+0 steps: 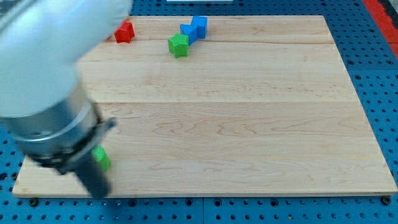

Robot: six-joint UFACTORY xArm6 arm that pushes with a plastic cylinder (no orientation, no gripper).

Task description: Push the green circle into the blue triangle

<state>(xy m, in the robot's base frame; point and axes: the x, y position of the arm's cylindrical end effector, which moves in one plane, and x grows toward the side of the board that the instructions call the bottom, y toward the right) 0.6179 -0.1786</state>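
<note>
A small green block (102,159), shape unclear, lies near the board's lower left corner, partly hidden behind my rod. My tip (99,191) is just below it, at the view's bottom, close to or touching it. Two blue blocks touch each other at the view's top: one (199,25) looks like a cube, and the other (188,32) lies to its lower left, shape unclear. A second green block (178,45), roughly star-like, sits just below and left of the blue pair.
A red block (125,31) lies at the top left, next to the blurred arm body (43,74), which covers the view's upper left. The wooden board (249,124) lies on a blue perforated table; its bottom edge is just below my tip.
</note>
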